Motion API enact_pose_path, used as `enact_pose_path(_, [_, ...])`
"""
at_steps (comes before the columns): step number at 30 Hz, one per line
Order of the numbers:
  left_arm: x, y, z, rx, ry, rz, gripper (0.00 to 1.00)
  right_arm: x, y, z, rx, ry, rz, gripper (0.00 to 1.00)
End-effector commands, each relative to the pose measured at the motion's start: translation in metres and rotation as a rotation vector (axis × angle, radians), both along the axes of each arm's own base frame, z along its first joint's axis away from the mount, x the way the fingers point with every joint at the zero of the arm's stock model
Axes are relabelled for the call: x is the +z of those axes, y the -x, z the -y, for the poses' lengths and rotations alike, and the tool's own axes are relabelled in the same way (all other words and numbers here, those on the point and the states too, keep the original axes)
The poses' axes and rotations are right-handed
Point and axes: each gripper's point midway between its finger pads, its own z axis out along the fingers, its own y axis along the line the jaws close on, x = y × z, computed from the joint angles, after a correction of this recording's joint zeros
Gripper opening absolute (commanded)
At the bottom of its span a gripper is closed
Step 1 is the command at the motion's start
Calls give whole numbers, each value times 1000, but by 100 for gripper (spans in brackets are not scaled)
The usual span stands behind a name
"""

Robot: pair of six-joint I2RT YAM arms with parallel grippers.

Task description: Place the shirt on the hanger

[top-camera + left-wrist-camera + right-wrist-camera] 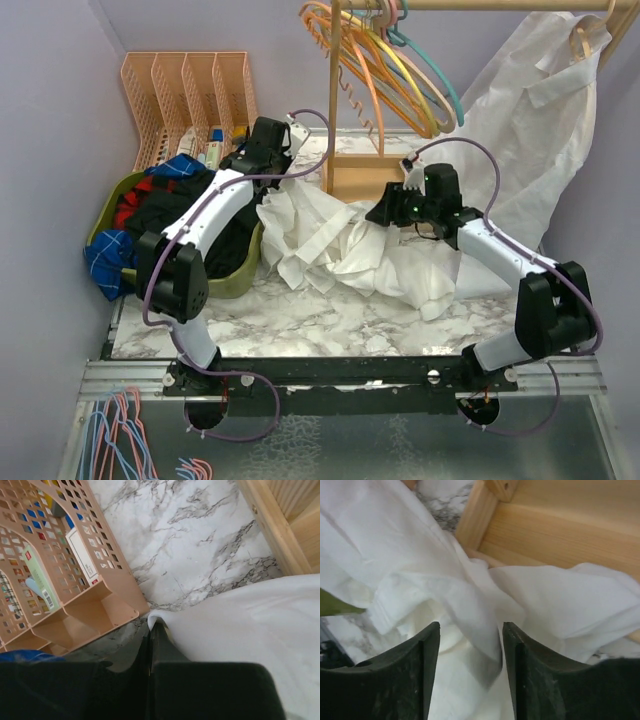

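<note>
Jaws of the left gripper are closed tight on a corner of the shirt, w/ the pinched edge poking out just past the fingertips at ctr of the left wrist view. Jaws of the right gripper stand well apart, a loose fold of the same cloth lying between them but nothing clamped. The shirt sits in a crumpled heap at mid-frame of the top view on the marble table, between the green basket at left & the wooden rack behind. The hanger hangs from the rack's bar at upper ctr-right among other coloured ones, well apart from the heap. Step in hand looks like early sorting: getting hold of the cloth & spreading it to find collar or shoulders, so the task is barely begun, nothing threaded yet. Next move prob. calls for the right gripper to close on that fold, then both to lift & pull apart so the shape shows; thin fabric may bunch or slip. The left arm reaches from lower left diagonally up to top ctr, wrist beside the peach organizer. The right arm bends at lower right, forearm running up-left, gripper low over the heap's right side.
</note>
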Motion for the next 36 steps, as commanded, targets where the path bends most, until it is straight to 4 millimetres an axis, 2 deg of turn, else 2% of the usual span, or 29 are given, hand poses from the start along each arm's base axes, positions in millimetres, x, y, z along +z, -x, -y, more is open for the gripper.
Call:
enact_pose_path(1, [-11,-1,-12,91,-2,-66,0,-13,-1,5,21,-13,-47,80])
enact_pose_path(2, [-12,0,-11,89,5,-72,0,-11,0,6,20,-14,-41,98])
enact_pose_path(7, [-15,8,-11,81,6,-102,0,2,10,11,17,-22,19,100])
enact_pose_path(9, [-17,12,-12,81,1,-124,0,-1,14,19,-23,-12,31,100])
enact_pose_path(10, [-17,15,-13,83,-3,-133,4,-7,16,25,-54,5,32,100])
enact_pose_path(11, [-15,16,-15,88,-6,-134,12,-11,17,33,-96,25,36,99])
enact_pose_path(12, [-12,18,-17,97,-13,-130,29,-15,17,43,-153,49,43,100])
enact_pose_path(13, [-7,19,-20,104,-18,-118,58,-17,18,53,-204,71,53,100])
enact_pose_path(14, [-2,20,-23,108,-26,-107,93,-18,18,61,-241,92,68,100])
enact_pose_path(15, [5,20,-26,119,-33,-90,98,-20,20,69,-277,112,81,100])
enact_pose_path(17, [21,20,-32,135,-43,-58,99,-23,24,79,-313,121,117,100])
enact_pose_path(20, [65,28,-29,102,11,22,99,-26,31,77,-289,102,151,98])
enact_pose_path(23, [105,47,-8,-41,120,70,99,-34,32,71,-261,91,118,90])
enact_pose_path(26, [121,87,24,-276,188,9,99,-31,29,62,-231,57,116,75])
enact_pose_path(28, [114,122,50,-437,168,-59,99,-26,28,54,-203,20,124,66])
enact_pose_path(30, [85,161,81,-565,76,-137,99,-22,25,47,-183,-16,129,62])
enact_pose_path(32, [54,189,95,-641,20,-193,99,-21,22,42,-176,-38,121,61])
enact_pose_path(34, [31,199,99,-652,17,-229,99,-24,18,39,-178,-47,104,61])
enact_pose_path(36, [20,197,97,-612,20,-221,99,-27,14,36,-174,-50,85,61])
